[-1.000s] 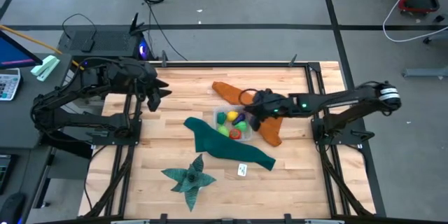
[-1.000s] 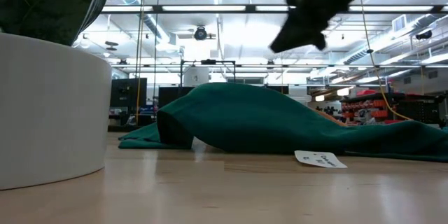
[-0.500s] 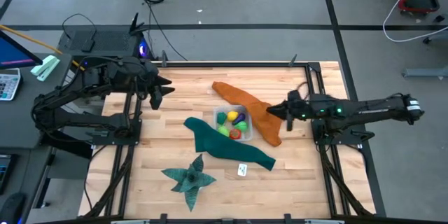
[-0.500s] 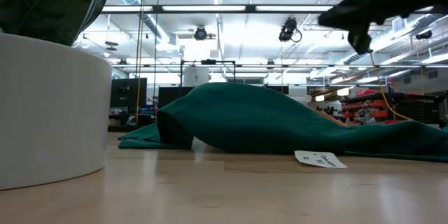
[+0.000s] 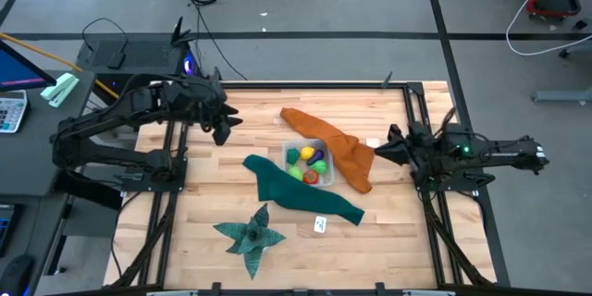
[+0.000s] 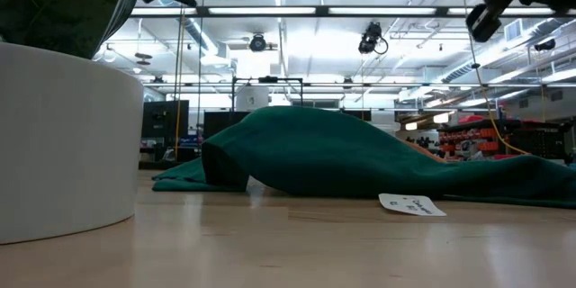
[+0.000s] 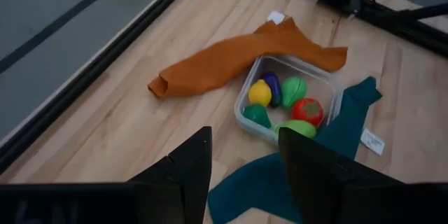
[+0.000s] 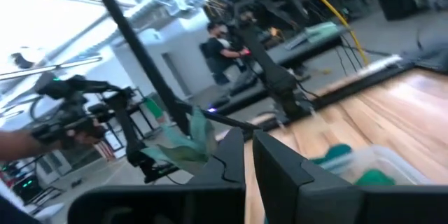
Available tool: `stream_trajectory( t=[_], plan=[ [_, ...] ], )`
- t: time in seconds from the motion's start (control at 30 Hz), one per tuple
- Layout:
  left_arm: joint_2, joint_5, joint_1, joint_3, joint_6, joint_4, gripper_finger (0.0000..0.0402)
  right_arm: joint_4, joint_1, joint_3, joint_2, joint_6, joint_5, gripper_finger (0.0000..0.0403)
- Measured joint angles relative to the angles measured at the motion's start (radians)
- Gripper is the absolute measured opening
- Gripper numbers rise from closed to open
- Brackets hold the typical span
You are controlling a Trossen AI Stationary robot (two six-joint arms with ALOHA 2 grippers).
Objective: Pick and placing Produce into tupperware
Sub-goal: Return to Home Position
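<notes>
Produce (image 7: 308,110) all inside tupperware (image 5: 296,144), middle of table (image 5: 208,199); no loose piece visible. Left gripper (image 5: 225,126) hovers over left side, fingers apart, empty. Right gripper (image 5: 383,151) near right edge, fingers together, empty. Judgement: packing done, only parking arms left.

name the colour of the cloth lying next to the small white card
The cloth is teal, a dark blue-green; the high view shows it best.

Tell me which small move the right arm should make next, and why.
Probably draw the right end effector back toward its base. The produce lies inside the tupperware, and this end effector hangs beside the table's right edge; the left end effector waits at the upper left.
</notes>
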State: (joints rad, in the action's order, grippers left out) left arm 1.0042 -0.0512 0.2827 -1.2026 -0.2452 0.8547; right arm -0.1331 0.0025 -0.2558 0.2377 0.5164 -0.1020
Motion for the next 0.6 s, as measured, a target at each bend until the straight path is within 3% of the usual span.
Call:
stream_trajectory(
  t=[0.37, 0.6],
  plan=[
    [0.017, 0.000, -0.018, 0.000, -0.005, -0.104, 0.0172, 0.182, 0.000, 0.000, -0.203, -0.051, -0.016, 0.0000],
    [0.017, 0.000, -0.018, 0.000, -0.007, -0.102, 0.0172, 0.197, 0.000, 0.004, -0.237, -0.074, -0.017, 0.0000]
  ],
)
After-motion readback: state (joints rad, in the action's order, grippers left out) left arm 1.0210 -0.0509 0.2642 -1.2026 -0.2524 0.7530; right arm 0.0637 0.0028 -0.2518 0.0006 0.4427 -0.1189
